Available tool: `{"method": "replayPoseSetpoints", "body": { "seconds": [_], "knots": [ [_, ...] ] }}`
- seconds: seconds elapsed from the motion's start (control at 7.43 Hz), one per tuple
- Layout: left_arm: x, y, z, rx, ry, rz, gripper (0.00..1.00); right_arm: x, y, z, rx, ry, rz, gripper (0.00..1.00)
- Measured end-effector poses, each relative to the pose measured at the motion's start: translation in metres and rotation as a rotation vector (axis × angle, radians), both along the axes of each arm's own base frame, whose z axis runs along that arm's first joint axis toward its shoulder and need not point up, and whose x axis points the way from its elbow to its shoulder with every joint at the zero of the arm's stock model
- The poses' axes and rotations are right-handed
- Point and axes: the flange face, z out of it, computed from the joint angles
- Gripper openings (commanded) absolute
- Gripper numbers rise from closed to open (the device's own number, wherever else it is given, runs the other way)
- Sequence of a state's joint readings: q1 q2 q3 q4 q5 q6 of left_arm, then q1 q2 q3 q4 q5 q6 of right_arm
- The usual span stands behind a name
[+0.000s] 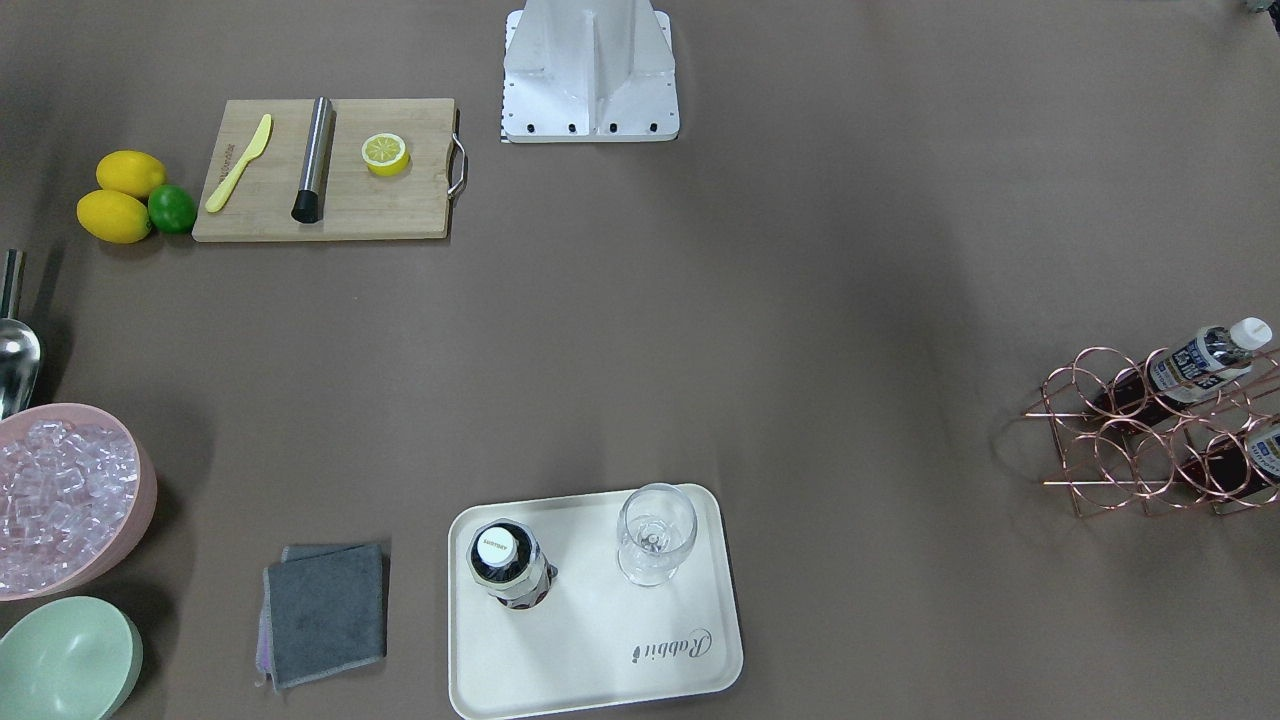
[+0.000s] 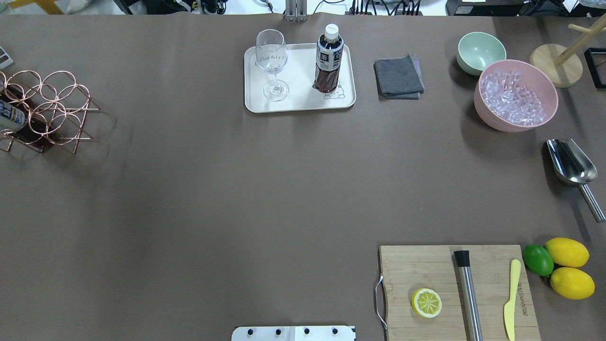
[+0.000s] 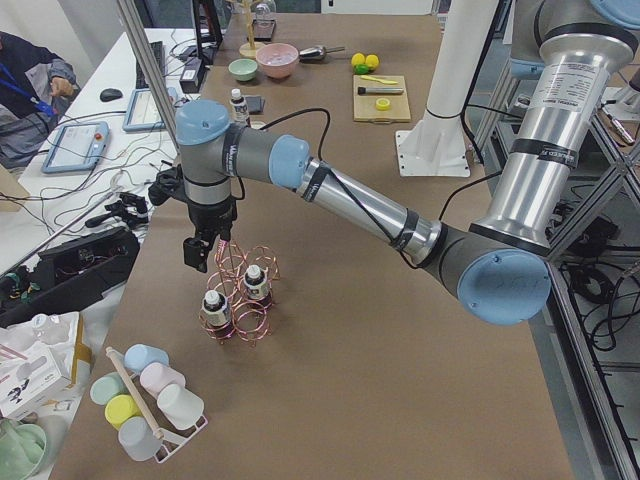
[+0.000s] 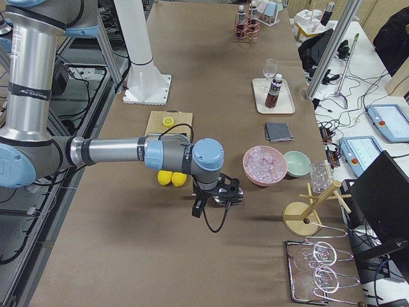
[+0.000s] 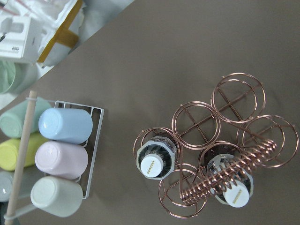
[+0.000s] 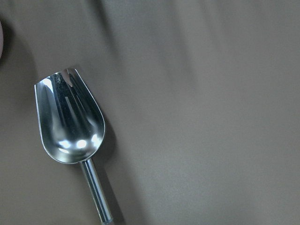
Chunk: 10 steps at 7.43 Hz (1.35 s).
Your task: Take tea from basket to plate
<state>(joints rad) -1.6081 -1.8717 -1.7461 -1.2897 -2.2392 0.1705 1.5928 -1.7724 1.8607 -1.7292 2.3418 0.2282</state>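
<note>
The rose-gold wire basket stands at the table's left end and holds two tea bottles with white caps. A third tea bottle stands upright on the cream plate at the table's far middle. My left gripper hangs just above the basket; it shows only in the left side view, and it is open. My right gripper hangs over the metal scoop at the right end; it is open too.
A wine glass stands on the plate beside the bottle. A grey cloth, a mint bowl and a pink tub of ice lie to its right. A cutting board with lemons is near right. A cup rack stands beside the basket.
</note>
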Motion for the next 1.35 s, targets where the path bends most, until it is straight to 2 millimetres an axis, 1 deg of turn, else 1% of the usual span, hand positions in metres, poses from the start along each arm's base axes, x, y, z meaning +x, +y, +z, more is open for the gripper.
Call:
{"method": "replayPoseSetpoints", "body": {
  "seconds": [0.13,0.27,0.4,0.54,0.81,1.08,1.21,1.35],
  "knots": [
    [-0.008,0.007,0.011,-0.099,0.046,-0.111,0.98,0.001,0.000,-0.002,0.003,0.008,0.001,1.00],
    [-0.014,0.016,0.028,-0.168,0.082,-0.170,0.98,0.004,0.001,-0.006,0.011,0.011,0.007,1.00],
    [-0.016,0.026,0.047,-0.203,0.101,-0.193,0.98,0.008,0.002,-0.009,0.016,0.012,0.017,1.00],
    [-0.016,0.035,0.069,-0.217,0.111,-0.202,0.98,0.012,0.005,-0.010,0.016,0.013,0.028,1.00],
    [-0.016,0.037,0.110,-0.223,0.117,-0.204,0.98,0.016,0.004,-0.011,0.020,0.014,0.036,1.00],
    [-0.015,0.047,0.150,-0.214,0.118,-0.204,0.98,0.016,0.003,-0.011,0.023,0.014,0.037,1.00],
    [-0.014,0.051,0.163,-0.215,0.119,-0.206,0.98,0.016,0.003,-0.012,0.024,0.013,0.037,1.00],
    [-0.013,0.053,0.172,-0.222,0.119,-0.208,0.98,0.016,0.003,-0.012,0.024,0.013,0.037,1.00]
  ]
}}
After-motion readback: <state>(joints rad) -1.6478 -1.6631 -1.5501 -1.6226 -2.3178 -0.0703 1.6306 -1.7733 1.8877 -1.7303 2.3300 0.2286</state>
